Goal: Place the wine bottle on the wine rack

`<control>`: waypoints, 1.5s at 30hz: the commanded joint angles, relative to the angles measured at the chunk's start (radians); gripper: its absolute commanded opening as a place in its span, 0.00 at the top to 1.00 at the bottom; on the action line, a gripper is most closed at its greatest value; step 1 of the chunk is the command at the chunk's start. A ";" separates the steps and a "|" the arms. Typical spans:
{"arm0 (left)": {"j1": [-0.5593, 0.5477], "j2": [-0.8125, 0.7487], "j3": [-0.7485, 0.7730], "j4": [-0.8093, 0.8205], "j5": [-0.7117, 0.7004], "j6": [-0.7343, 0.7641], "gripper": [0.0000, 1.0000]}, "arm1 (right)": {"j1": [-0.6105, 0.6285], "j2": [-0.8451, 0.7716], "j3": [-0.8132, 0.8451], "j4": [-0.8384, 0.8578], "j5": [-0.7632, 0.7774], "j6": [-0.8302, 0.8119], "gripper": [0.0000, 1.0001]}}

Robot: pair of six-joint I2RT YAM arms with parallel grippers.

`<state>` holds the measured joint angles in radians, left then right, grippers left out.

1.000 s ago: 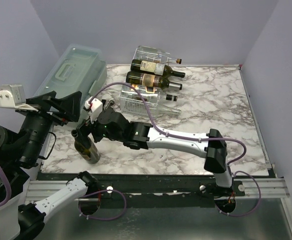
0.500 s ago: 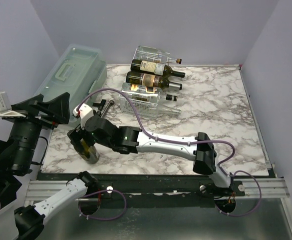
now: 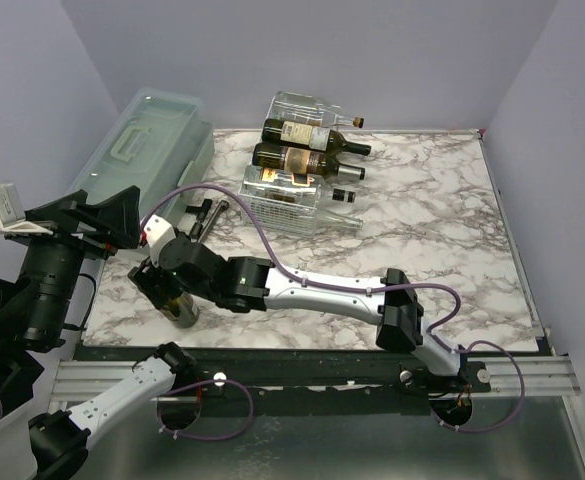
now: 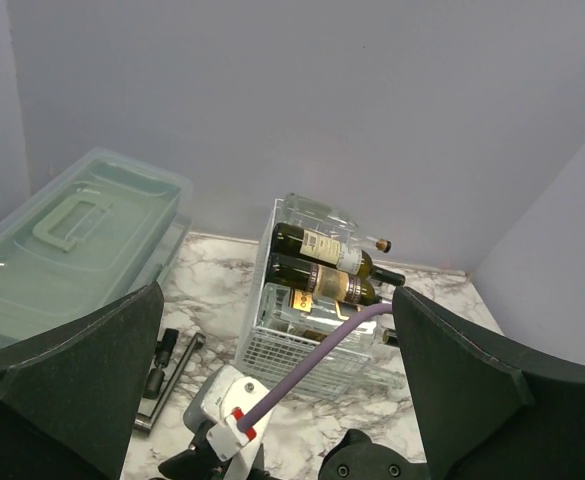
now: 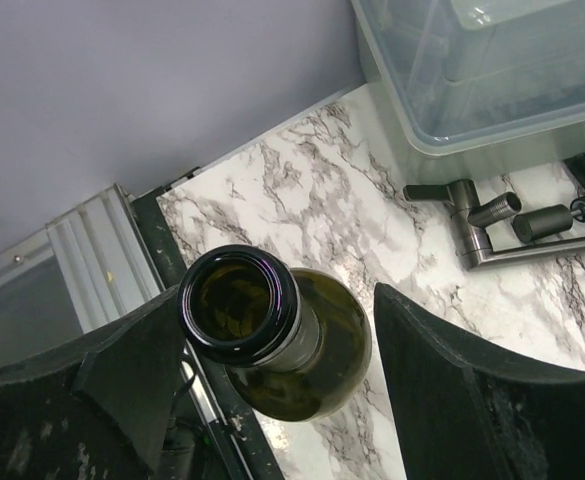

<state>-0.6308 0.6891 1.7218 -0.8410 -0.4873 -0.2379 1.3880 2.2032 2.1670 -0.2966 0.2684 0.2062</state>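
- marble table (image 3: 422, 210): the wine rack (image 3: 290, 205) sits toward the back, with bottles lying in it
- wine bottle (image 5: 327, 345): stands upright at the near-left corner, well apart from the rack, long axis vertical, open mouth facing straight up
- right gripper (image 5: 277, 300): fingers spread either side of the neck, with a gap still showing
- left gripper (image 4: 277, 295): fingers wide, holding nothing

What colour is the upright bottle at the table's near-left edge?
Dark olive-green glass; the bottle shows best in the right wrist view.
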 commanded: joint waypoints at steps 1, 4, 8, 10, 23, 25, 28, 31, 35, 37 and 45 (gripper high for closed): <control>-0.007 -0.006 0.018 -0.015 0.000 -0.008 0.01 | 0.009 0.046 0.049 -0.051 0.010 -0.034 0.24; -0.007 -0.005 0.019 -0.015 0.001 -0.011 0.01 | 0.008 0.054 0.053 -0.050 0.019 -0.042 0.27; -0.007 -0.005 0.017 -0.015 0.002 -0.011 0.01 | 0.009 0.066 0.069 -0.047 0.031 -0.051 0.34; -0.007 0.000 0.015 -0.013 0.001 -0.011 0.01 | 0.009 0.064 0.062 -0.030 0.045 -0.054 0.39; -0.007 0.013 0.000 -0.010 0.000 -0.013 0.01 | 0.009 0.007 -0.011 0.073 0.076 -0.044 0.93; -0.007 0.017 -0.005 -0.007 0.000 -0.012 0.01 | 0.009 -0.043 -0.081 0.126 0.128 -0.025 0.99; -0.007 0.027 -0.016 -0.004 0.000 -0.011 0.01 | -0.001 -0.133 -0.210 0.198 0.223 0.036 0.99; -0.007 0.033 -0.032 0.003 0.003 -0.012 0.01 | -0.050 -0.257 -0.348 0.248 0.212 0.160 1.00; -0.007 0.042 -0.061 0.018 0.000 -0.010 0.01 | -0.164 -0.435 -0.583 0.287 0.154 0.342 0.99; -0.007 0.051 -0.079 0.026 -0.005 -0.006 0.01 | -0.228 -0.523 -0.687 0.287 0.126 0.398 0.99; -0.007 0.116 -0.182 0.095 0.004 0.005 0.01 | -0.412 -0.906 -0.964 0.150 0.256 0.351 0.99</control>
<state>-0.6353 0.7555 1.5867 -0.7975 -0.4870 -0.2440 1.0019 1.4937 1.2591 -0.1452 0.4500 0.5358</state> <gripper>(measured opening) 0.986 0.345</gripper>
